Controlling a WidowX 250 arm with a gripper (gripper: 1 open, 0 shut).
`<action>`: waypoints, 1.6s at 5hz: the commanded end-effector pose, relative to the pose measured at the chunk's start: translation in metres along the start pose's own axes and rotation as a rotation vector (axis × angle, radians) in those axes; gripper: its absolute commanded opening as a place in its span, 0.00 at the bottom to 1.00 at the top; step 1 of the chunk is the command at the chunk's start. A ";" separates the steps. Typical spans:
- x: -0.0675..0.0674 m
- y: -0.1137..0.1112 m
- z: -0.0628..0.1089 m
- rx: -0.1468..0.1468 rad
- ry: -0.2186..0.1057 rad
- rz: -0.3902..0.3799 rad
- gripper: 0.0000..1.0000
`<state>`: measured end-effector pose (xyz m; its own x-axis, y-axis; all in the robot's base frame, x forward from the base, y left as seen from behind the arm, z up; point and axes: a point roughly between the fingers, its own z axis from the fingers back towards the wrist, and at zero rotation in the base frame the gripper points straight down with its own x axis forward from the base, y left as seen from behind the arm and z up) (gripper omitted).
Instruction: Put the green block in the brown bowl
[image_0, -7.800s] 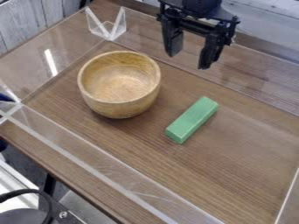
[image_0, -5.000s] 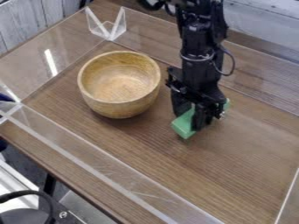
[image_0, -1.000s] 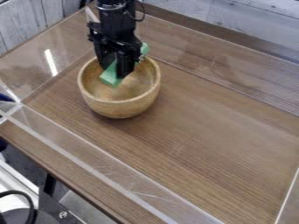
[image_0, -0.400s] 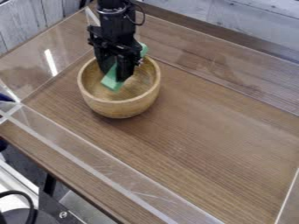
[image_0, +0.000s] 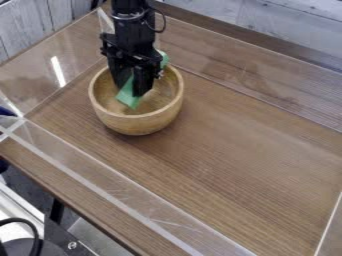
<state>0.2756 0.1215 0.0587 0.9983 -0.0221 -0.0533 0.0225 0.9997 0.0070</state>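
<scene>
In the camera view, the green block (image_0: 128, 97) shows as a bright green bar with plain, matte faces and straight edges. Its long side runs on a slant, one end leaning up toward the right, where a small patch of the same green shows past the black parts of the claw (image_0: 127, 72). The middle of the bar is hidden behind the claw, so its full length cannot be told. The near part is the larger visible piece, and its color is even, with no marking to be seen at this size.

The claw is pinching the green block, its black fingers closed on the bar from above. The block's near end is just below the claw, within the rim of the brown bowl (image_0: 135, 122) as the camera sees it; whether it touches the inside of the bowl cannot be told.

The bowl is round, light-brown wood with a thick wall, and it sits on the brown wooden tabletop (image_0: 247, 165) beneath the claw. The arm (image_0: 130, 20) comes down to the claw from the top of the view.
</scene>
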 end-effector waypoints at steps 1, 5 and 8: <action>0.005 0.003 0.008 0.011 -0.031 0.007 0.00; 0.006 -0.007 0.052 0.002 -0.086 0.012 1.00; 0.009 -0.013 0.061 0.000 -0.103 0.011 1.00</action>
<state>0.2808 0.1064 0.1018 1.0000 -0.0036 -0.0090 0.0034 0.9998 -0.0189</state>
